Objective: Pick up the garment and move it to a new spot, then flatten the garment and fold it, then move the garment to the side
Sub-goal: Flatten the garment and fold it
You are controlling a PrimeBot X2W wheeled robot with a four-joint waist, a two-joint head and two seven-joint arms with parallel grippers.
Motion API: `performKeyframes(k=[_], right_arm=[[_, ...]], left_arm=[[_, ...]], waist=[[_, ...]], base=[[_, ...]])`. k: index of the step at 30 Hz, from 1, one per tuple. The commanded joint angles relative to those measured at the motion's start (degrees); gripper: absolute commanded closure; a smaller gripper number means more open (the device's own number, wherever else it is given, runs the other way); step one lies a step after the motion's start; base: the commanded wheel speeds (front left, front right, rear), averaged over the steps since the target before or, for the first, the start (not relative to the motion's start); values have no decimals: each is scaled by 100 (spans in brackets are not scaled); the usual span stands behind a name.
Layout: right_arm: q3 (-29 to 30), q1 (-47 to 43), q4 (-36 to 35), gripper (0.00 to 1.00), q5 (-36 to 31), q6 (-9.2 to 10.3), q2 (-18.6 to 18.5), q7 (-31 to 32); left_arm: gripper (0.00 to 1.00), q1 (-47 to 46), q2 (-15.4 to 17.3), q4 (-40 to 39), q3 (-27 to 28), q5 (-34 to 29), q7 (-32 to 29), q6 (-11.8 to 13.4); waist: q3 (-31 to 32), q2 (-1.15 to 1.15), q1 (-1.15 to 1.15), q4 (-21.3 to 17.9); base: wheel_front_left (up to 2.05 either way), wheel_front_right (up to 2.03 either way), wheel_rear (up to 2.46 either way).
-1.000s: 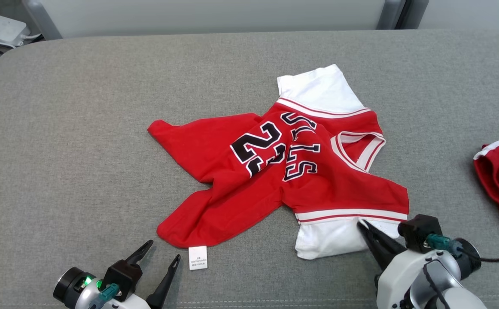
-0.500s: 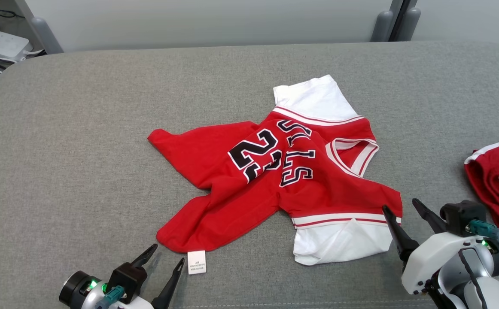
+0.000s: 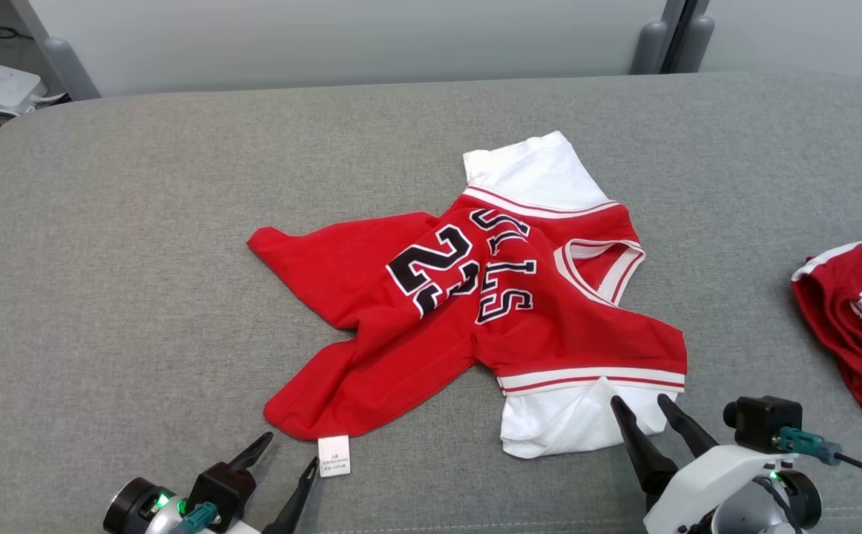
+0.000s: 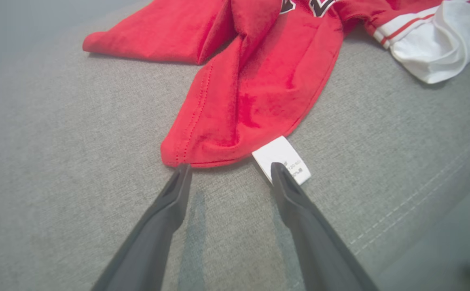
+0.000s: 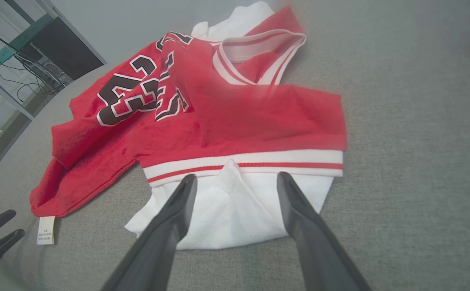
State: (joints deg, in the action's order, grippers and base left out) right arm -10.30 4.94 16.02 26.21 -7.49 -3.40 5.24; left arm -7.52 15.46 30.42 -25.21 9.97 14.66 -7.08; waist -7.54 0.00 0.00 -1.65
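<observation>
right gripper [image 3: 637,400] was pinched shut on the near white sleeve [image 3: 557,426] a second ago. It has since let go, swung out toward the right edge, and is now back at that sleeve with jaws spread wide, holding nothing. Head camera shifted too, so the small drift of everything in the head view isn't cloth moving. The garment [image 3: 475,297] sits mid-table [image 3: 142,222], a bit right of centre, in the same crumpled lay as before; the one difference is a small peaked flap standing up on that sleeve. The left gripper [image 3: 291,449] is unchanged: by the near edge, jaws wide, empty, tips just short of the red hem, one tip at the care label [image 3: 334,455]. My read: relocation is done and this is the start of flattening, with both arms lined up on near-side cloth and nothing grabbed yet. Material: soft red knit jersey, limp and matte, with a stitched hem. Black numerals outlined in white are twisted across a fold. White-and-red striped ribbed trim runs round the armholes and V-neck [image 3: 601,267]. Sleeves are plain white tee fabric, the far white sleeve [image 3: 535,170] pointing to the far edge. The body is twisted into two red lobes, so layers are stacked and a pinch may take more than one. The table cover is grey woven fabric and looks grippy; expect drag. A second red garment [image 3: 854,326] lies bunched at the right edge, well apart.
</observation>
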Motion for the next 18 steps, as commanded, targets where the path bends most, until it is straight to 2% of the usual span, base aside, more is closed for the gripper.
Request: performKeyframes(k=[1, 11, 16, 18], right_arm=[[-162, 150, -65, 0, -52, 0, 13, -119], [-314, 856, 638, 0, -1439, 0, 48, -119], [-344, 960, 830, 0, -1644, 0, 50, -25], [-368, 960, 901, 3, -1690, 0, 51, 0]], left_arm=[[0, -125, 146, -93, 203, -44, 34, -41], [0, -180, 165, -117, 125, 63, 34, -41], [0, -205, 196, -139, 104, 121, 34, -41], [0, -211, 208, -144, 105, 143, 34, -41]], waist=[[-28, 0, 0, -14], [-190, 0, 0, 100], [-239, 0, 0, 180], [-257, 0, 0, 209]], base=[[0, 0, 0], [0, 0, 0], [0, 0, 0], [0, 0, 0]])
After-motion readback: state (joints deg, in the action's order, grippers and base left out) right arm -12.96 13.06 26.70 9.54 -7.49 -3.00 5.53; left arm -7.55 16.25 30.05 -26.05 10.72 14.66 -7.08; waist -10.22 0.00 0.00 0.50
